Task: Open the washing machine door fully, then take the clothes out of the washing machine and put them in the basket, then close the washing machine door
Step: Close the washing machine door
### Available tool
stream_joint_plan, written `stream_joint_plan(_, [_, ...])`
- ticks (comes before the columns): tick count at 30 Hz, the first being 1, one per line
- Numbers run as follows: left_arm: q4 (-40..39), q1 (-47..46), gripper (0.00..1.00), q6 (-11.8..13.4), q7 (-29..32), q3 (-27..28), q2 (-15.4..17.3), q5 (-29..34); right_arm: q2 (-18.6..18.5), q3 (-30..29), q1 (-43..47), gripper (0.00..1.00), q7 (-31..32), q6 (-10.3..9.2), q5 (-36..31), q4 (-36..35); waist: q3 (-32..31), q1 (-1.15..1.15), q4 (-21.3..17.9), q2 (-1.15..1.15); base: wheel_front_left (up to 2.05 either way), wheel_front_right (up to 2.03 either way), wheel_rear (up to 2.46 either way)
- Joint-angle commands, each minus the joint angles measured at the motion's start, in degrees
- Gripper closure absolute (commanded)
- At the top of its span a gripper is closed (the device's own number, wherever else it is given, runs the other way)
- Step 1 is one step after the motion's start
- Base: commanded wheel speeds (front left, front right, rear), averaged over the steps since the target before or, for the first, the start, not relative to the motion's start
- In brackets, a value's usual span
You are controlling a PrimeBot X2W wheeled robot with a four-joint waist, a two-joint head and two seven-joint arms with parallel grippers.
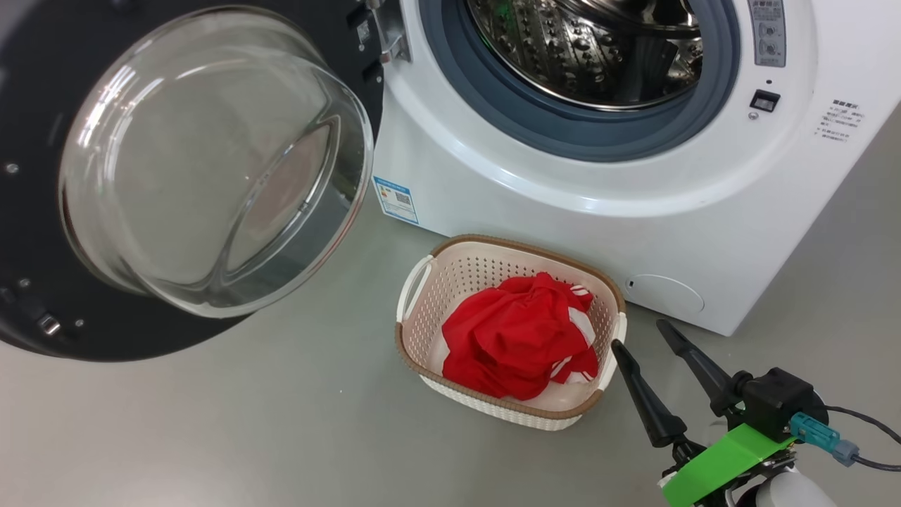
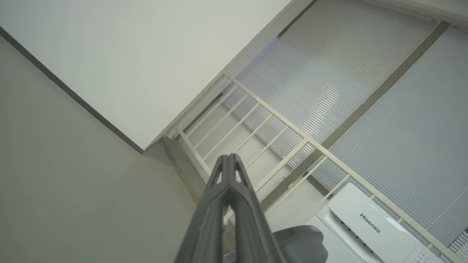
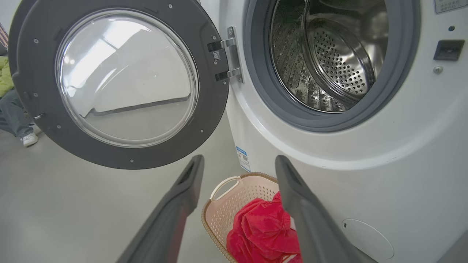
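Two fingers of the right pincer (image 1: 639, 334) stood apart, just beside the basket (image 1: 507, 243) holding the clothes (image 1: 517, 341); left pincer (image 2: 228, 159) was pressed together.

The washing machine door (image 1: 211, 162) hangs wide, leaving the drum mouth (image 1: 591, 49) open.

The washing machine (image 1: 563, 211) was white, with a blue-grey rubber ring (image 1: 493, 98), a steel drum (image 1: 584, 56) dotted with small holes and a blue label sticker (image 1: 395, 200), while the washing machine door (image 1: 28, 105) had a black rim around clear glass. The basket (image 1: 450, 282) was cream with a grid of perforations and a brown woven-look rim, and the clothes (image 1: 514, 338) in it were bright red with white stripes, on a grey floor (image 1: 211, 422). The right hand (image 1: 639, 334) had black fingers (image 1: 640, 391) and a green band (image 1: 725, 461) behind them; the left hand (image 2: 228, 159) was dark grey against pale grey, finely lined blinds (image 2: 329, 73).
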Motion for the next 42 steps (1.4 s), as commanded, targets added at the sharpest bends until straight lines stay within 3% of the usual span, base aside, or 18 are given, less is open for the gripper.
stream_joint_plan(1, [2.78,-3.91,1.00,-0.09,3.52,2.01,4.37,-3.11,-0.35,1.00,0.14,0.00,-0.68,0.09,-0.43,-1.67,0.73,0.00,-0.45,0.00,0.00,0.00,0.00])
stream_joint_plan(4, [9.69,-7.29,1.00,1.48,10.65,1.20,7.34,-5.42,-0.45,1.02,0.04,0.00,-0.68,0.09,-0.52,-1.75,1.41,0.00,-0.75,0.00,0.00,0.00,0.00])
stream_joint_plan(10, [19.16,-12.19,1.00,3.91,21.81,-0.08,10.00,-9.00,-0.53,1.13,-0.27,0.00,-0.68,0.09,-0.65,-1.79,2.42,0.00,-1.02,0.00,0.00,0.00,0.00])
stream_joint_plan(21, [24.08,-13.22,1.00,4.70,31.12,-5.33,10.37,-7.63,-0.45,1.64,-0.82,0.00,-0.68,0.09,-0.72,-1.64,3.04,0.00,-1.21,0.00,0.00,0.00,0.00])
stream_joint_plan(30, [20.11,-9.61,1.00,2.69,40.34,-8.19,8.82,-9.04,-0.19,1.17,-0.59,0.00,-0.68,0.09,-0.48,-1.60,2.36,0.00,-1.15,0.00,0.00,0.00,0.00])
stream_joint_plan(42, [3.67,0.51,1.00,0.34,53.81,-10.64,8.10,-13.74,0.67,0.10,0.41,0.00,-0.68,0.09,-0.46,-1.71,0.17,0.00,-1.79,0.00,0.00,0.00,0.00])
